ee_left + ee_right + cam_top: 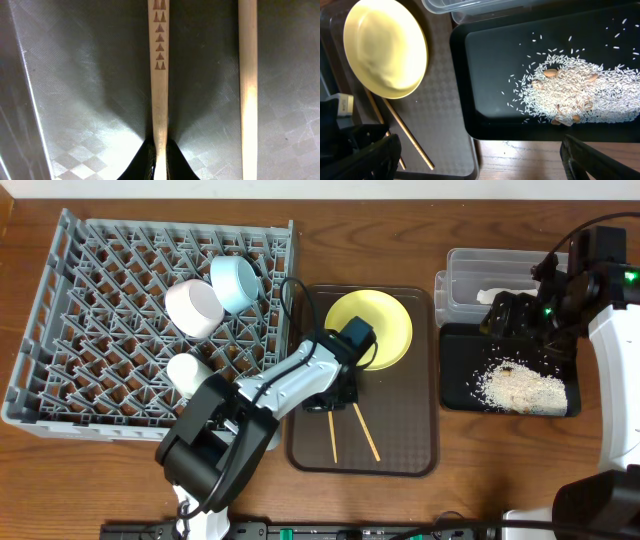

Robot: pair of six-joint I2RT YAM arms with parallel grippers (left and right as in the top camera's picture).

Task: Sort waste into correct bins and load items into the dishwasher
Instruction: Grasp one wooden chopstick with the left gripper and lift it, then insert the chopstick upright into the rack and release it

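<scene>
Currently, the left gripper (159,162) is down over the brown serving tray (410,442), its jaws closed narrowly on the middle of the patterned chopstick (159,75). Whether that stick is lifted clear of the tray surface cannot be told. The second chopstick (248,75) lies just beside it on the tray, apart from the fingers. The yellow plate (380,328) sits at the far end of the same tray. The right gripper (480,157) hangs with its jaws wide apart and nothing between them, above the far edge of the black tray (458,385), which holds a heap of rice scraps (522,388). The clear tub (462,268) stands directly behind the black tray, touching it, with a white napkin (495,295) inside. In the grey dish rack (60,365), the white bowl (193,307) and the light blue bowl (236,282) lean together among the pegs, and the small white cup (186,370) stands near them.
</scene>
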